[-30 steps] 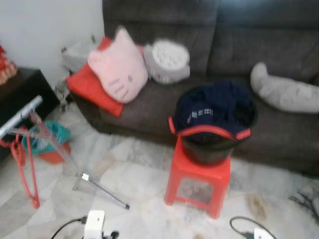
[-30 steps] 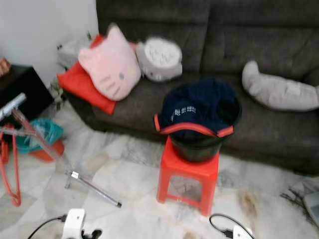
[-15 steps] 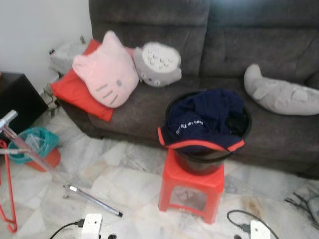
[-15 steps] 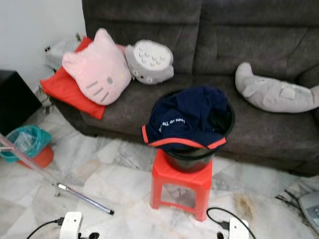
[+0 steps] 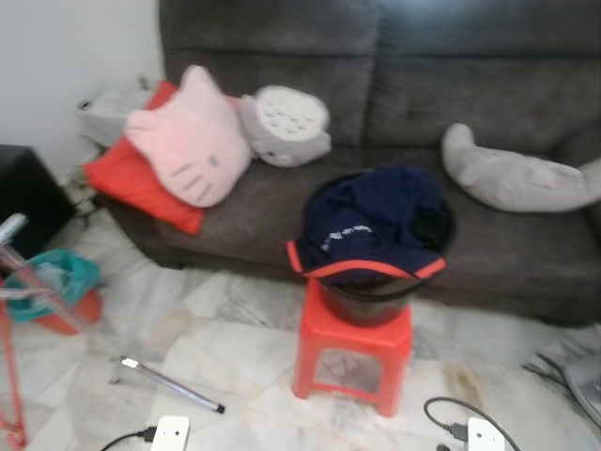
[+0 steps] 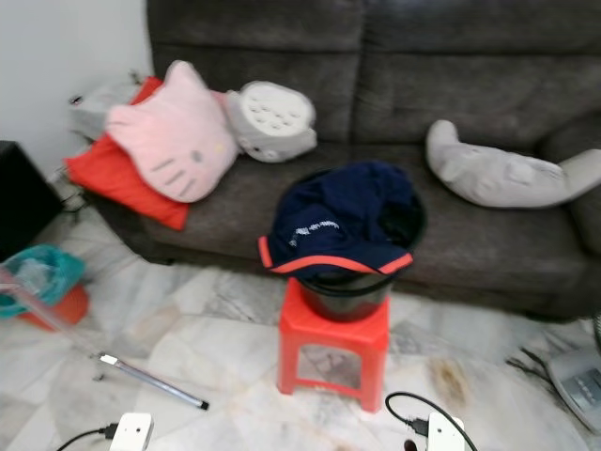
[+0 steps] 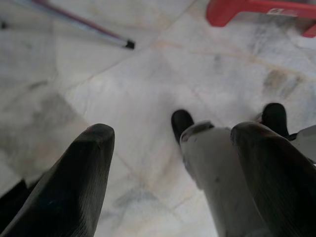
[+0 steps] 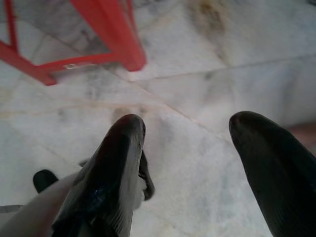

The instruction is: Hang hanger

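A red hanger (image 5: 9, 376) hangs at the far left edge of the left eye view, under the silver bar of a drying rack (image 5: 9, 230). One thin rack leg (image 5: 169, 385) lies out across the marble floor, and its black-tipped end (image 7: 129, 44) appears in the left wrist view. My left gripper (image 7: 173, 132) hangs low over the floor, open and empty. My right gripper (image 8: 187, 122) is also open and empty above the tiles, near a foot of the red stool (image 8: 118, 44).
A red stool (image 5: 352, 352) in front of me carries a black bucket (image 5: 376, 296) heaped with navy clothing (image 5: 376, 221). Behind it stands a grey sofa (image 5: 451, 75) with a pink cat cushion (image 5: 188, 150) and plush toys. A teal bin (image 5: 42, 282) sits left; cables (image 5: 554, 371) lie right.
The whole picture has shifted, so the camera has moved: rack and hanger now sit at the left edge. Nothing in the scene itself has moved.
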You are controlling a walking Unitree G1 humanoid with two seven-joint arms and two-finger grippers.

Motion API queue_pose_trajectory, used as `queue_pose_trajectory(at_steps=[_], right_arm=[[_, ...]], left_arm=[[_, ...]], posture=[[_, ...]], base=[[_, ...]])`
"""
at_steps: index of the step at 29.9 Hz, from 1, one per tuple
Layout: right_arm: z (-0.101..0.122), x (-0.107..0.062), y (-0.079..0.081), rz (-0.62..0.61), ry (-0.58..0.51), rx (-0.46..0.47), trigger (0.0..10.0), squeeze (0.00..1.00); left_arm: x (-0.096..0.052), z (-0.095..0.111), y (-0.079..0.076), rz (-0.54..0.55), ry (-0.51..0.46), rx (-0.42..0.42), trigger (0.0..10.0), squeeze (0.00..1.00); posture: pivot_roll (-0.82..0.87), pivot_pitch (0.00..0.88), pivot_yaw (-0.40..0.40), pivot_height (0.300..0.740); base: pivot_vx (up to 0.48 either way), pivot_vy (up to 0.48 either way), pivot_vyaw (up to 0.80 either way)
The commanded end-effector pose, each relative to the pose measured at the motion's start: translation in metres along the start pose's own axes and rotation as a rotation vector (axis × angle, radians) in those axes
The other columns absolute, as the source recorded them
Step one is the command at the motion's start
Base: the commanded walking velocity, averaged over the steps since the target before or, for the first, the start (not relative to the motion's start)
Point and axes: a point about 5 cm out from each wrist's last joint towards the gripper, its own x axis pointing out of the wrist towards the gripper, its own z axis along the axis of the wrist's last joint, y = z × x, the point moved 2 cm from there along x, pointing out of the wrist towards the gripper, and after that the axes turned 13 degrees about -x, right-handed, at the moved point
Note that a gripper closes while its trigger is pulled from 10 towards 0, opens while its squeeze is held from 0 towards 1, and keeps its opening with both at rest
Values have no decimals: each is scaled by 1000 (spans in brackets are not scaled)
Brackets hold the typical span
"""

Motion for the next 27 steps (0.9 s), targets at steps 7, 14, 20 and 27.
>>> queue_pose_trajectory(at_steps=[7, 14, 20, 27], right_arm=[[-4, -1, 1, -2, 15, 7, 10000, 0], [-2, -1, 1, -4, -2, 8, 10000, 0], [-3, -1, 2, 1, 6, 5, 10000, 0], [-2, -1, 2, 4, 0, -2, 10000, 0]], left_arm=[[-2, -4, 6, 18, 18, 8, 10000, 0], [-1, -3, 4, 10, 13, 13, 10000, 0], [-1, -2, 4, 8, 9, 12, 10000, 0], [-1, -3, 3, 5, 10, 15, 10000, 0]], posture=[[-89, 46, 53, 740], [-87, 45, 52, 740], [-84, 45, 50, 740], [-84, 45, 50, 740]], base=[[0, 0, -729], [246, 0, 0], [254, 0, -242], [254, 0, -387]])
